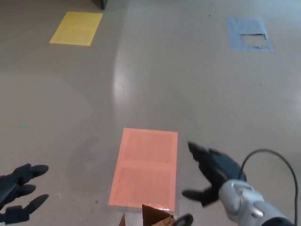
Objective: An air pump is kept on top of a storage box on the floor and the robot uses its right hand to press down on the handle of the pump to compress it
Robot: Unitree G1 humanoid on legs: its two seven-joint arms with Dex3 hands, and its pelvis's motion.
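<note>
Brown cardboard flaps of the storage box (155, 215) and a small black rounded object just to their right show at the bottom edge; the air pump is out of view. My right hand (211, 172) hangs above the floor to the right of the flaps, open, fingers spread, holding nothing. A black cable (277, 157) loops behind its wrist. At the lower left edge my left hand (19, 193) is open too, its fingers apart and empty.
An orange rectangle (146, 167) is taped to the grey floor just beyond the box. A yellow rectangle (76, 28) lies far left, a torn blue one (249, 34) far right. A dark object's corner (99, 4) shows at the top edge.
</note>
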